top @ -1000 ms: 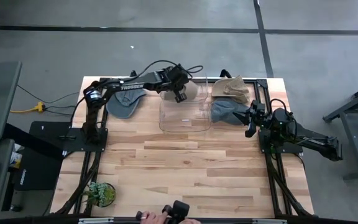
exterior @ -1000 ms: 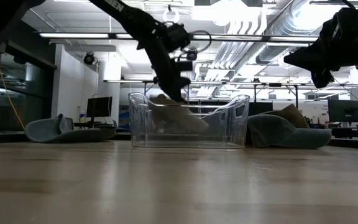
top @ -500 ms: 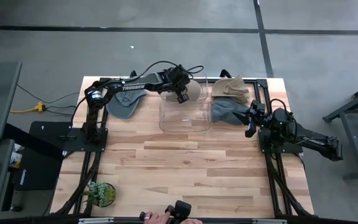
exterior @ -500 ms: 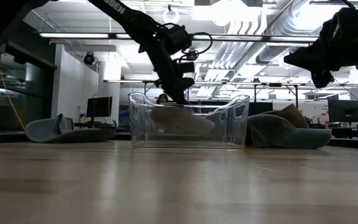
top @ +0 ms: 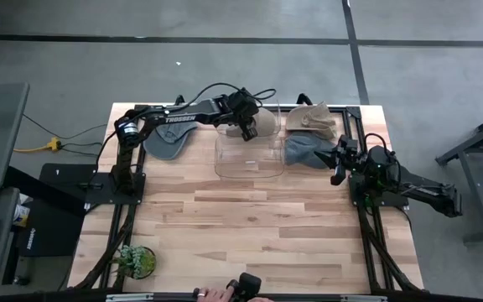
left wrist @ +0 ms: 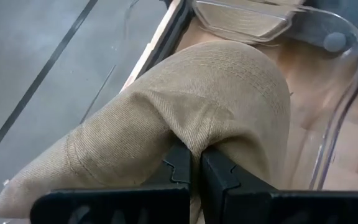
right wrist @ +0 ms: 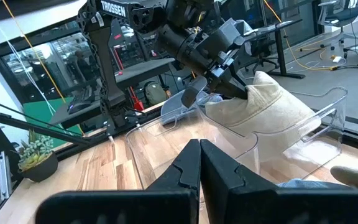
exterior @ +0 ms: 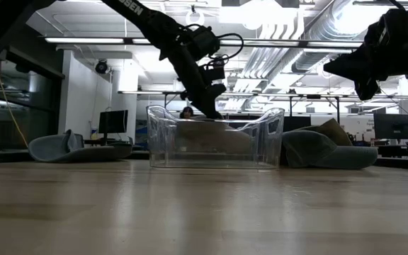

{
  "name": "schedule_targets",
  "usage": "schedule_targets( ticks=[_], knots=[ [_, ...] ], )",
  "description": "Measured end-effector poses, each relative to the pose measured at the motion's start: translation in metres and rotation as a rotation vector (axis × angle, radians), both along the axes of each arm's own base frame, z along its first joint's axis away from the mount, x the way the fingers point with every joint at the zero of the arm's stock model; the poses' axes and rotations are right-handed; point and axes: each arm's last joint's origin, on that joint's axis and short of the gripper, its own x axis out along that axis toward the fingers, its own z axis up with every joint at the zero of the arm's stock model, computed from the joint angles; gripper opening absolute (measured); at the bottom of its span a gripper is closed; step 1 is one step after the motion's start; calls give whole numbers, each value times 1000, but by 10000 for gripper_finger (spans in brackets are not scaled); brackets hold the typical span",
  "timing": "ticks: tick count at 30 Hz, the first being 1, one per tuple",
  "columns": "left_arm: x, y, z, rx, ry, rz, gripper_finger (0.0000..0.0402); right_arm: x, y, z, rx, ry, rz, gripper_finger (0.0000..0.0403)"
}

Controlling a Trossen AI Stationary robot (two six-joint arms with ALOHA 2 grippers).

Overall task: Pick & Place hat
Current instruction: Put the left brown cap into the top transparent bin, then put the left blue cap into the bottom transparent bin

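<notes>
Hat [left wrist: 216, 99], tan twill with stitched seams, hangs inside the clear bin's [top: 246, 161] far half at the worktop's [top: 250, 226] 12 o'clock, pinched by the left gripper's [left wrist: 194, 163] fingers. Right gripper [right wrist: 199, 163], at 3 o'clock, has fingers closed.
</notes>
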Motion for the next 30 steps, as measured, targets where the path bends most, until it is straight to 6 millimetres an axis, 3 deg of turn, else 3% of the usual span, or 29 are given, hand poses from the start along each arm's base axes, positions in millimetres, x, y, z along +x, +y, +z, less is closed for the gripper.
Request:
schedule_targets(
  ticks=[7, 15, 23, 30],
  knots=[
    [0, 0, 0, -50, -37, 47, 20, 0, 0, 0, -2, 1, 0, 1],
    [-1, 0, -1, -97, -63, 118, 111, 0, 0, 0, 0, 0, 1, 1],
    [-4, 3, -1, -23, -34, 227, 188, 0, 0, 0, -2, 1, 1, 1],
    [-7, 2, -2, -31, -5, 235, 205, 0, 0, 0, 0, 0, 1, 1]
  ],
)
